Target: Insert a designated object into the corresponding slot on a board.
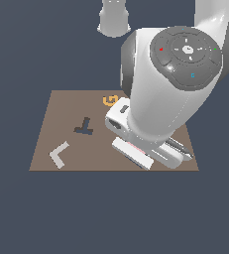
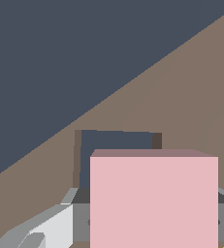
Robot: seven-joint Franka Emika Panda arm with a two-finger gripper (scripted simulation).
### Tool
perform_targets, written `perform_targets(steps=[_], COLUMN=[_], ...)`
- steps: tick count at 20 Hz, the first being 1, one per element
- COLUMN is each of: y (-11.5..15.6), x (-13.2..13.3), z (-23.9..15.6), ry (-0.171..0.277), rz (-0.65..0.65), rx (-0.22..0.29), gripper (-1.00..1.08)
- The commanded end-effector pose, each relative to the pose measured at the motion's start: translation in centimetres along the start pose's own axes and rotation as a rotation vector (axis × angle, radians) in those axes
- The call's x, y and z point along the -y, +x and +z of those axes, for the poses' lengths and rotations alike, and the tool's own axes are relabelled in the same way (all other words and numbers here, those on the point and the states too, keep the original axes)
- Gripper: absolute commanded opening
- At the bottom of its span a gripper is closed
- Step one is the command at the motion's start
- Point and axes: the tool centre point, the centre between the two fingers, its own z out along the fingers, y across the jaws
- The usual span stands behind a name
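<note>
Floor (image 1: 111, 213): flat, uniform dark slate-blue plane, filling whole surround in exterior view. No seams, no texture. Same slate-blue surface (image 2: 60, 58) fills far part of wrist view. Lighting even, soft; no distinct shadows on floor.

My pale-pink square block (image 2: 153, 198) fills the near part of the wrist view, flat-faced and square-on, its top edge level, held between grey fingers (image 2: 80, 220) on either side. Just beyond it the dark navy square slot (image 2: 116, 143) shows partly, the block covering its nearer part. The brown board (image 1: 61, 119) lies flat on the dark floor; in the exterior view my arm hides the slot and all but a thin strip of the block.
</note>
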Motion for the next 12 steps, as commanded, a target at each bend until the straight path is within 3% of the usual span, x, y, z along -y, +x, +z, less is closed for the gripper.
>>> perform_targets(steps=[1, 12], y=[0.38, 0.98], x=[0.67, 1.59], z=[-0.07, -0.09], ry=[0.0, 0.0], rz=[0.016, 0.037], rx=[-0.001, -0.001], gripper=[-1.0, -1.0])
